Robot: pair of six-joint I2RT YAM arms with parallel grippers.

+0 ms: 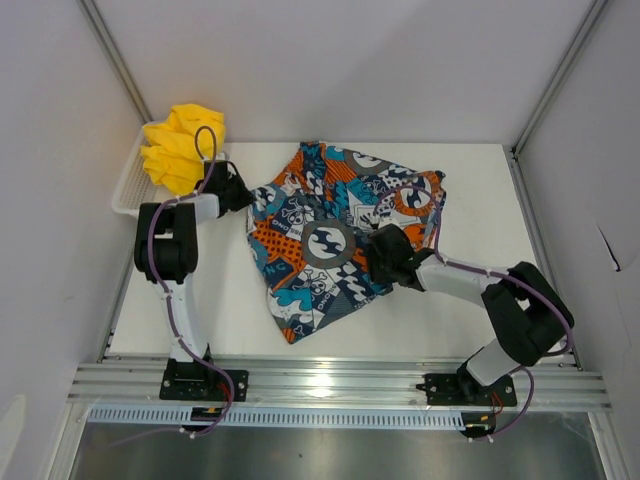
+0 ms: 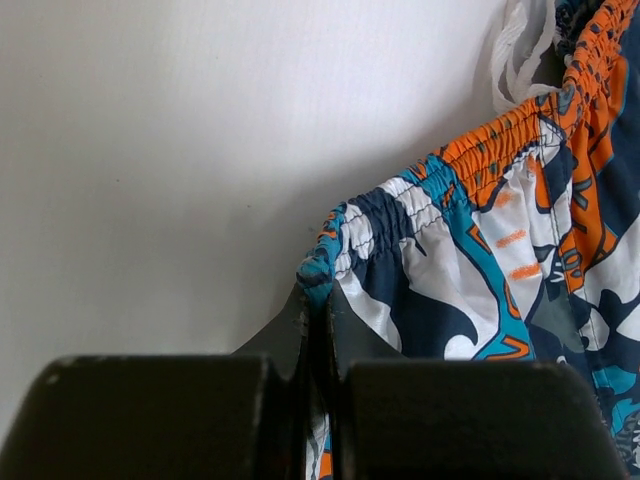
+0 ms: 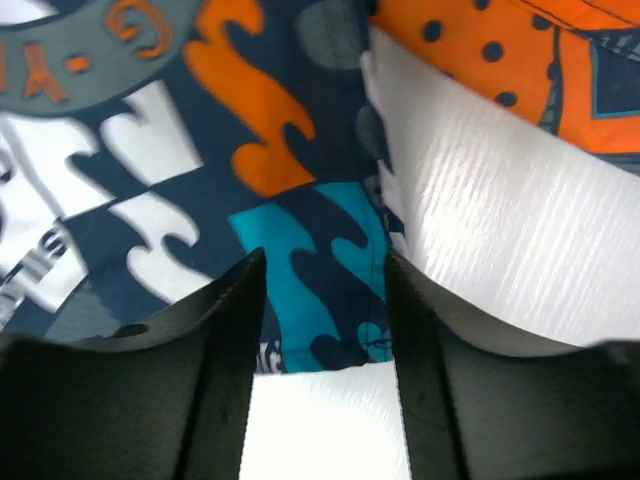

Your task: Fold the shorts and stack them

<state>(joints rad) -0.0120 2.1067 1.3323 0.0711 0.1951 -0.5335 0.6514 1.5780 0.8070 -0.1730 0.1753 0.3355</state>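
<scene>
Though overhead hides it, left gripper (image 2: 318,305) pinches printed shorts (image 2: 480,250) at the waistband; right gripper (image 3: 322,272) spread.

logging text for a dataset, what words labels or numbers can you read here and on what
"G" and "Y": orange letters on a grey band of the printed shorts, right wrist view; rest cut off.
White letters beside it: broken shapes, unreadable.
Top view: the print's lettering is too small.
Yellow shorts, basket: no text seen.
</scene>
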